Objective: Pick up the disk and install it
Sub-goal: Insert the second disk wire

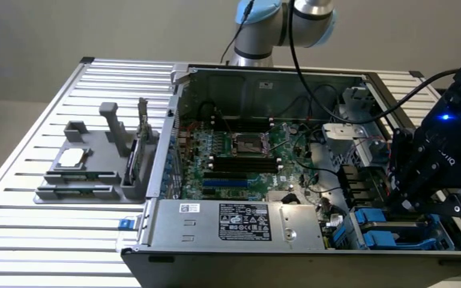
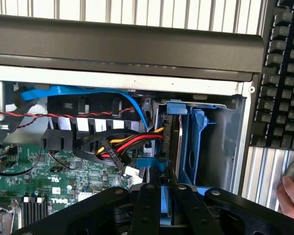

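Note:
The disk (image 2: 170,142) stands on edge in the drive bay at the corner of the open computer case (image 1: 214,252), its thin blue frame (image 2: 165,208) showing between my black fingers. My gripper (image 2: 162,188) is shut on that edge of the disk from above. In the exterior view my gripper (image 1: 410,207) hangs over the blue drive bay (image 1: 374,222) at the case's front corner, on the exterior view's right. Most of the disk's face is hidden by the bay and my fingers.
A second blue carrier (image 2: 193,147) sits right beside the disk. Red, yellow and black power cables (image 2: 127,144) and a blue cable (image 2: 88,93) lie close by. A keyboard (image 2: 284,73) and a person's hand (image 2: 289,196) are outside the case. A grey parts fixture (image 1: 86,174) stands on the exterior view's left.

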`<state>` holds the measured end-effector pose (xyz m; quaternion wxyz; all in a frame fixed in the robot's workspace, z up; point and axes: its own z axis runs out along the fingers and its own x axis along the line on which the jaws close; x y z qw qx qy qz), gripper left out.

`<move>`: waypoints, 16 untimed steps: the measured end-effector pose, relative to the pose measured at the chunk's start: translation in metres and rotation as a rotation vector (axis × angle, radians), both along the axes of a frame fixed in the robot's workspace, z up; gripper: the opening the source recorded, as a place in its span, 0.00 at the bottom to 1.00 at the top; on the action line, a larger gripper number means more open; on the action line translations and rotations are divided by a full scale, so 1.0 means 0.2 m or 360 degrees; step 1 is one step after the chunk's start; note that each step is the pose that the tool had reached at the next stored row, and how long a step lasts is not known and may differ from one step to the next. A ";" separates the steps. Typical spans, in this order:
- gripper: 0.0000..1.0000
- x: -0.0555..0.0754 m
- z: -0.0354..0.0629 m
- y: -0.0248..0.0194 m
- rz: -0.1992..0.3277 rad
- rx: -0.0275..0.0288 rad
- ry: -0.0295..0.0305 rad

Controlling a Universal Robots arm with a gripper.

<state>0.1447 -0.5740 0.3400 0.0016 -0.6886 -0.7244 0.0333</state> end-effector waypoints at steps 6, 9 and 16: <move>0.16 0.00 0.000 0.000 -0.0003 -0.00002 -0.00001; 0.16 0.00 0.000 0.000 -0.0013 0.00000 -0.00001; 0.16 0.00 0.000 0.000 -0.0055 -0.00002 -0.00001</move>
